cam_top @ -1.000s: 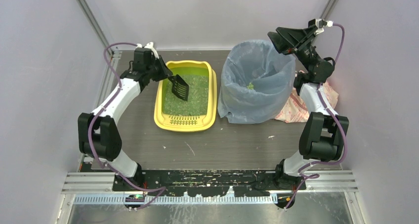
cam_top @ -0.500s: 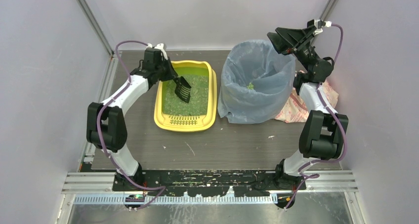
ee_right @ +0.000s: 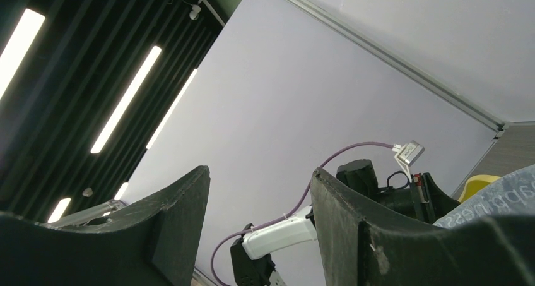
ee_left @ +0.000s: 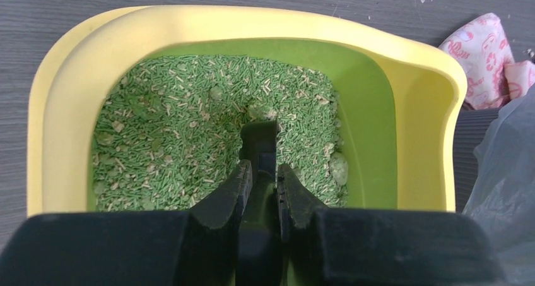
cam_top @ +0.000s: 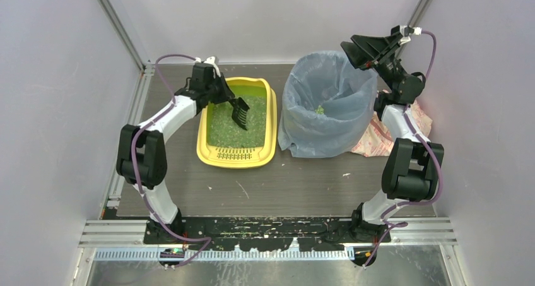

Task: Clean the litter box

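Observation:
The yellow litter box (cam_top: 204, 129) with green litter lies at the table's back left, its slotted grate (cam_top: 236, 153) at the near end. In the left wrist view its rim (ee_left: 404, 59) surrounds the green litter (ee_left: 164, 141). My left gripper (cam_top: 222, 98) is shut on the handle of the black slotted scoop (cam_top: 241, 113), whose blade dips into the litter near the box's middle; in the wrist view the scoop (ee_left: 259, 141) pokes into the litter beyond my gripper (ee_left: 262, 171). My right gripper (cam_top: 351, 49) is open and empty, raised above the bin's far right rim, also seen in its wrist view (ee_right: 260, 178).
A tall bin lined with a blue translucent bag (cam_top: 325, 106) stands right of the box, with a bit of green inside. A pink patterned cloth (cam_top: 385, 137) lies right of the bin, also in the left wrist view (ee_left: 486, 59). Litter crumbs dot the table front.
My left arm has moved slightly right and down, carrying the scoop from the box's left toward its middle. The right arm has barely moved.

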{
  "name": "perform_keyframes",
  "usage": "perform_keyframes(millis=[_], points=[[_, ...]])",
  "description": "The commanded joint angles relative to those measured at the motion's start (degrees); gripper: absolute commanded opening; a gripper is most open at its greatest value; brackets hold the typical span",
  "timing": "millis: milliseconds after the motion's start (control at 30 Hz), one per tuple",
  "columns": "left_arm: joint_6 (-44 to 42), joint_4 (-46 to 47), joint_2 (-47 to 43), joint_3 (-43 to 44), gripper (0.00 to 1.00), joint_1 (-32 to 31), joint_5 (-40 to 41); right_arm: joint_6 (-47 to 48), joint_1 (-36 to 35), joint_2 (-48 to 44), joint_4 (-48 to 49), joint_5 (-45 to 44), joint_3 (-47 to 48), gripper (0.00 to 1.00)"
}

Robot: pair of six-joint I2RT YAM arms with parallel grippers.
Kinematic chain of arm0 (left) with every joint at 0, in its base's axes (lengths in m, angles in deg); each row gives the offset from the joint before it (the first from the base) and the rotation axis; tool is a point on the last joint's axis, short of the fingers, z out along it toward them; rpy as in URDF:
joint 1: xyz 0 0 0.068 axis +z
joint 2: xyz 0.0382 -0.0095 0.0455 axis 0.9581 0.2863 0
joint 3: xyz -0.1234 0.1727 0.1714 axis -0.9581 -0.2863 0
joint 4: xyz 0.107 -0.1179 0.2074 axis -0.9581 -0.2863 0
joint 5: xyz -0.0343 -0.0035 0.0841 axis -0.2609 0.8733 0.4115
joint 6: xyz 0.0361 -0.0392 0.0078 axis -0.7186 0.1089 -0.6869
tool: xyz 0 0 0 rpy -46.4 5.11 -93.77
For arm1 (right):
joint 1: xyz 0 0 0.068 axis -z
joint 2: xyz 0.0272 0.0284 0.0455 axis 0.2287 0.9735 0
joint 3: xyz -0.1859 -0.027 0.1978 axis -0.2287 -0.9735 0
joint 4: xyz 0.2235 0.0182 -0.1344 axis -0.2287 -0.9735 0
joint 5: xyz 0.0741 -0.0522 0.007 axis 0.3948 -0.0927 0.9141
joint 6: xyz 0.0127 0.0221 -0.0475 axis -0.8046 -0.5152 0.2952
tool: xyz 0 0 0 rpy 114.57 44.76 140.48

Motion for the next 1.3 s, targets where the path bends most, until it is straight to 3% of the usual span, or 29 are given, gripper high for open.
perform_keyframes(millis=[0,233,433,900,1133,1267], points=[[4.70,4.47,1.97,-1.45,0.00,-0.61,-3.88,-0.03,0.18,-0.44,2.98,0.75,2.63,0.65],[12.71,11.12,3.02,-5.37,0.00,-0.62,-11.09,-0.11,0.19,-0.43,3.07,0.83,3.26,0.65],[14.32,14.75,1.82,-8.56,0.00,0.04,-13.13,-0.20,0.21,-0.78,2.99,0.84,2.93,0.65],[26.60,36.33,-0.41,-14.46,0.00,6.13,-33.97,-0.18,0.18,-0.85,3.06,0.75,3.16,0.65],[34.31,46.17,-0.78,-14.09,0.00,8.68,-37.14,-0.36,0.23,-1.42,2.99,0.84,3.66,0.65],[34.43,45.66,-2.18,-14.09,0.00,10.78,-38.13,-0.34,0.19,-1.58,2.89,0.84,3.60,0.65]])
